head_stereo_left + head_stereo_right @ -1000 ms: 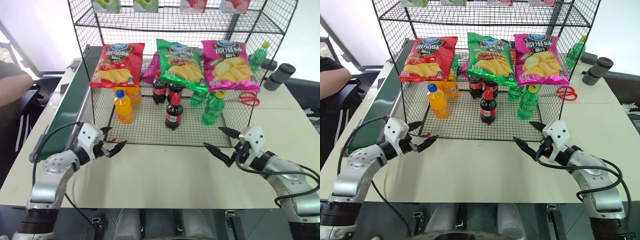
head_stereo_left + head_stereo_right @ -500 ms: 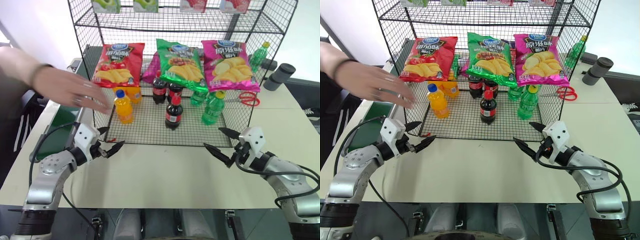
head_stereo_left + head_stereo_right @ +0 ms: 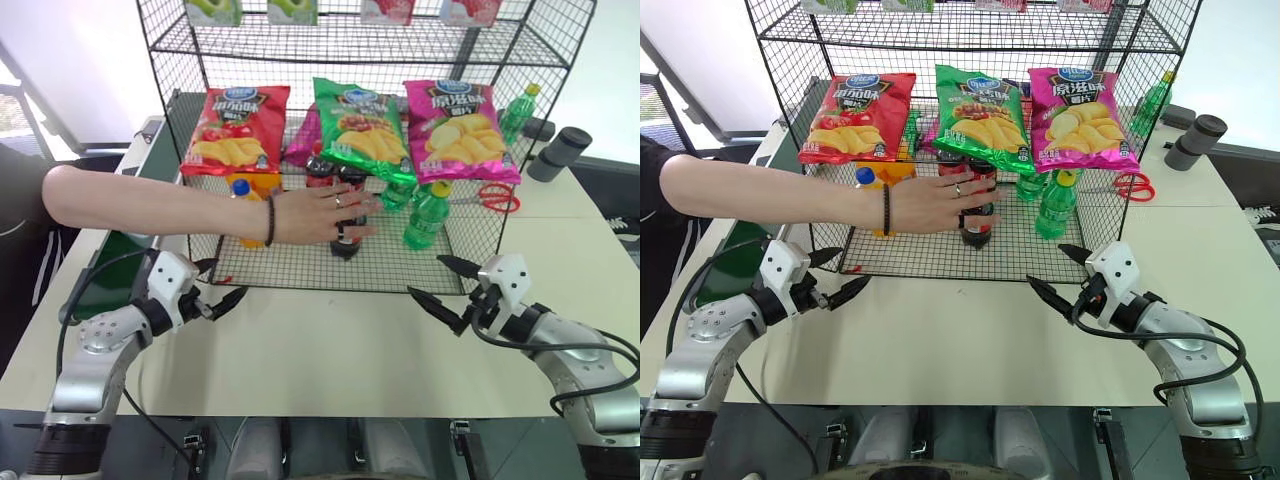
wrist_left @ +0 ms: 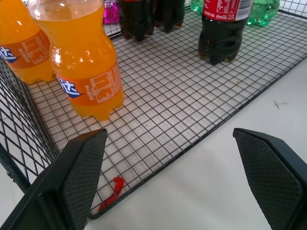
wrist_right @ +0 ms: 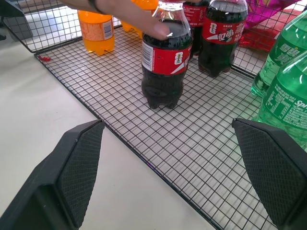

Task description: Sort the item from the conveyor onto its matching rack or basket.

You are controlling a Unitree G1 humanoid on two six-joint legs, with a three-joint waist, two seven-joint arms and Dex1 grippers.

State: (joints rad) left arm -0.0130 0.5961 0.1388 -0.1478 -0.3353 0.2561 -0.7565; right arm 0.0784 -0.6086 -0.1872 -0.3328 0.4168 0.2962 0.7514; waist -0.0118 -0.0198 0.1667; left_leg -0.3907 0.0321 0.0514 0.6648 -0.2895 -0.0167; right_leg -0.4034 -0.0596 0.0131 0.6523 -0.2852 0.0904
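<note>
At far left, the conveyor (image 3: 130,235) runs back along the table's edge, its near end partly hidden behind the left gripper (image 3: 222,288), whose fingers are spread wide with nothing between them. Just beyond that gripper stands the black wire rack (image 3: 300,250), and bare tabletop (image 3: 330,340) lies open between the two arms. A person's hand (image 3: 325,215) reaches in from the left across the rack's bottom tier, covering the top of the front cola bottle (image 5: 166,62); its cap is hidden, and the fingers seem to rest on its shoulder. An orange-drink bottle (image 4: 84,62) stands left of it, green bottles (image 3: 428,215) to its right. Further right, the right gripper (image 3: 447,285) also hovers wide open and empty.
</note>
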